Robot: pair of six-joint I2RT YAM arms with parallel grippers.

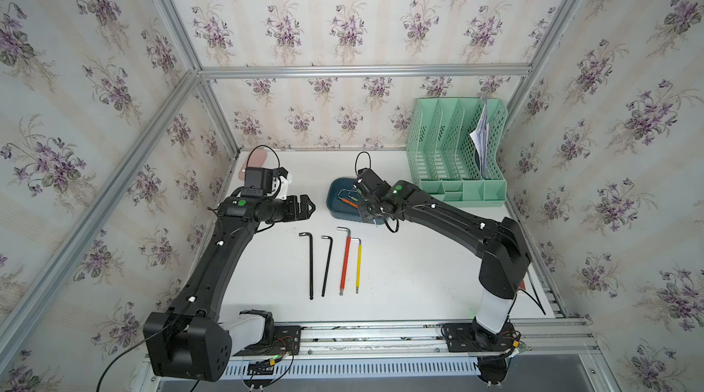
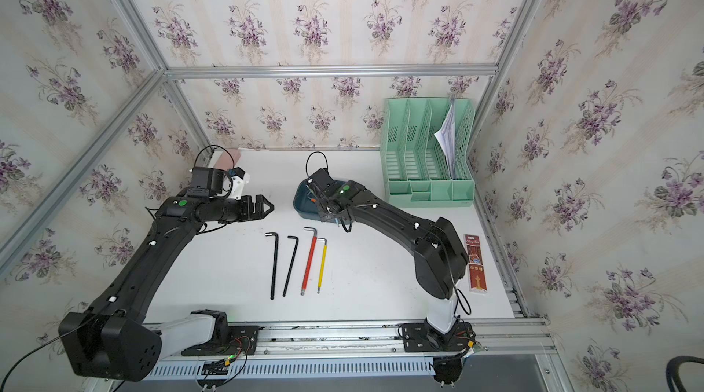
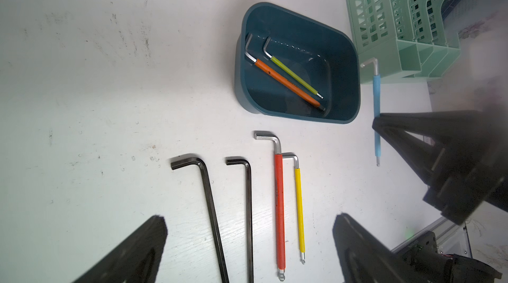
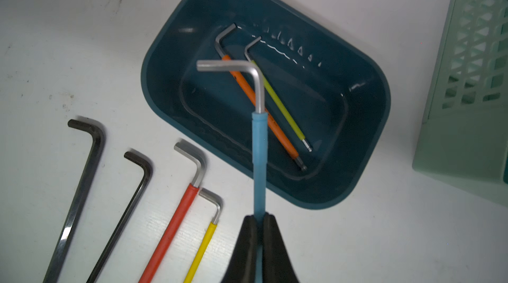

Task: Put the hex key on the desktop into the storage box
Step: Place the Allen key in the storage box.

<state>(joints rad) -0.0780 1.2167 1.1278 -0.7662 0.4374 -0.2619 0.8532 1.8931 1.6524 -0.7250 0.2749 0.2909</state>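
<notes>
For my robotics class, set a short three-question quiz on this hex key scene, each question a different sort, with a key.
1. True or false: the right gripper is shut on the blue hex key.
2. How many hex keys lie inside the storage box?
3. Which lies right beside the yellow hex key on the desktop? A red hex key; B orange one; C black one.
Key: 1 true; 2 two; 3 A.

The white desktop (image 1: 400, 275) carries a row of four: long black hex key (image 1: 311, 268), shorter black hex key (image 1: 326, 268), red-sleeved hex key (image 1: 345, 260), yellow-sleeved hex key (image 1: 358, 264). Behind them sits the storage box (image 1: 335, 203). A green file rack (image 1: 453, 150) stands rear right, a pink case (image 1: 256, 159) rear left.
</notes>
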